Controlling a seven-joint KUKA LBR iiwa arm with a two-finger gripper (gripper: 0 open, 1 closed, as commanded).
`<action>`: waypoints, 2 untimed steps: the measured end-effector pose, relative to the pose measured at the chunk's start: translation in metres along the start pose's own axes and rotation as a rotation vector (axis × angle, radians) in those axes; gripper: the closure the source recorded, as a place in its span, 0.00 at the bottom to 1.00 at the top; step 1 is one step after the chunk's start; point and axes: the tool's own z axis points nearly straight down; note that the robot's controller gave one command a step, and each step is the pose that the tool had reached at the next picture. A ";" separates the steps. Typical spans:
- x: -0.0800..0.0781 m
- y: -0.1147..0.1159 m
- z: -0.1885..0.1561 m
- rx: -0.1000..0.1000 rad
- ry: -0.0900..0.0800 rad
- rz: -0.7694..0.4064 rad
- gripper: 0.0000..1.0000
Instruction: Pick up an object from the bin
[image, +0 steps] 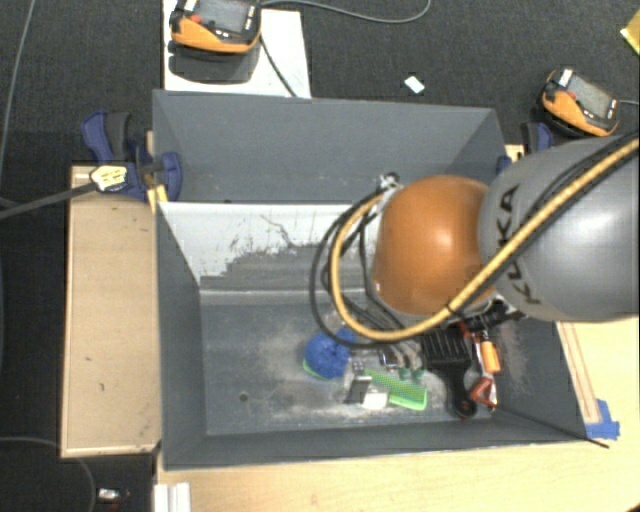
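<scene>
jaws sit low near the front of the grey bin (180, 330), tucked under the arm's orange cover (430, 245). whether they are spread or pressed together i cannot tell, since the cover and the looped yellow-and-black cables (335, 290) hide most of them. some pale metal parts show just below the cover, right over a small cluster on the bin floor, towards the front right.

nearest on the left of that cluster is a blue rounded thing (323, 357), just beside the metal parts. right of it lies a flat green piece (405, 398), with a small white piece (373, 401) at its left end. further right is a black ribbed thing (448, 352), and an orange-red bit (486, 358) is beside that.

the grey arm (570, 250) carries the letters "kuka", running up its side in black.
</scene>
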 end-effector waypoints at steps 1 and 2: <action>-0.002 0.000 -0.003 -0.001 -0.007 0.005 0.00; -0.046 -0.031 0.085 -0.003 -0.012 0.061 0.00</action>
